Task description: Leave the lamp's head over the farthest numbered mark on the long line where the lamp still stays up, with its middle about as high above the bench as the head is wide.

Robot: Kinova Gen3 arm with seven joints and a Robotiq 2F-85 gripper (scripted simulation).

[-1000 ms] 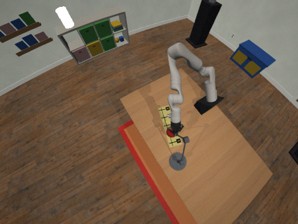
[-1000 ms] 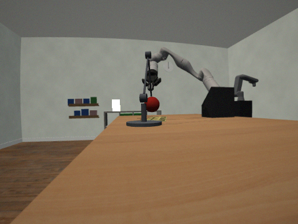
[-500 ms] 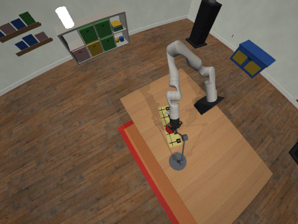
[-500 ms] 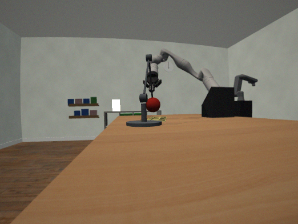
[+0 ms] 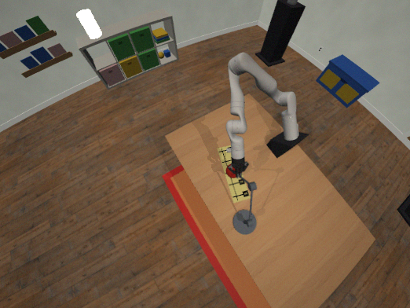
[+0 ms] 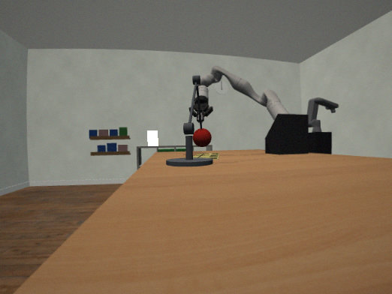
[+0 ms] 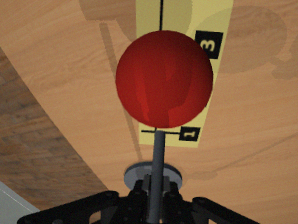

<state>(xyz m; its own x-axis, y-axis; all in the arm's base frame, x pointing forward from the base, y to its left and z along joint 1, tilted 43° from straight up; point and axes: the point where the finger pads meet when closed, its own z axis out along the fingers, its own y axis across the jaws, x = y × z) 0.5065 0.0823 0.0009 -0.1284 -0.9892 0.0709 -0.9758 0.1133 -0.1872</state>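
The lamp has a round grey base (image 5: 244, 223) (image 6: 189, 162), thin grey arms with an elbow joint (image 5: 252, 185) (image 6: 188, 128), and a red ball head (image 5: 230, 171) (image 6: 202, 137) (image 7: 164, 78). A thin grey stem (image 7: 156, 176) rises from the head. My gripper (image 5: 239, 166) (image 6: 200, 119) (image 7: 156, 185) is shut on this stem, straight above the head. The head hangs a little above the yellow strip (image 5: 225, 153) (image 6: 208, 155) with the long line. In the wrist view it sits between mark 1 (image 7: 189, 133) and mark 3 (image 7: 208, 44), hiding the mark between them.
The arm's black mount (image 5: 287, 143) stands on the bench's far side, a black box (image 6: 297, 134) in the exterior view. A red mat (image 5: 184, 204) lies along the bench's left edge. Shelves and a blue cabinet (image 5: 346, 80) stand by the walls.
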